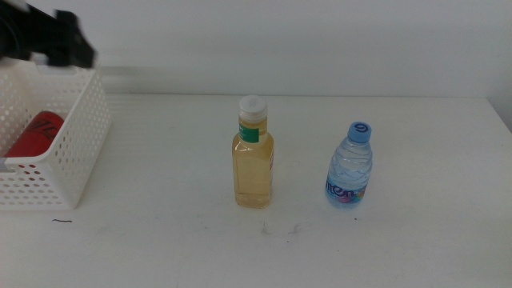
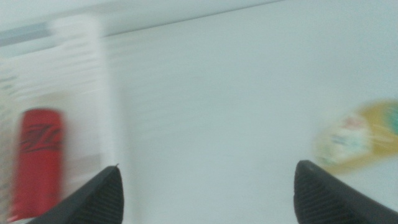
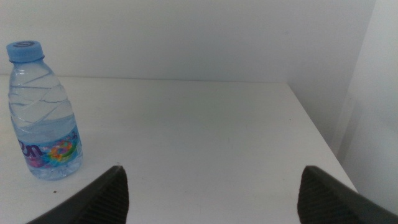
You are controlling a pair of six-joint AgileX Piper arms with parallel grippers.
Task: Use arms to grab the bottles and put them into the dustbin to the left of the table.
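Dustbin: the white perforated plastic basket stood at the bench's left edge, the slim red can lying inside.
Left gripper: seen above the basket, jaws wide apart, empty.
Yellow-liquid bottle: mid-bench, upright, well apart; judged heavy, rigid, best taken mid-body.
Blue-capped water bottle: right of it, judged light, crushable.
Right gripper: spread wide, empty, bottle beside it.

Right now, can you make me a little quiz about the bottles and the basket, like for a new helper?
1. True or false: the red can lies inside the white basket.
2. Which stands nearer the basket: A) the yellow bottle or B) the blue-capped water bottle?
3. Fill in: the left gripper has its jaws ____, holding nothing.

The right gripper waits open near the water bottle.

Key: 1 true; 2 A; 3 open.
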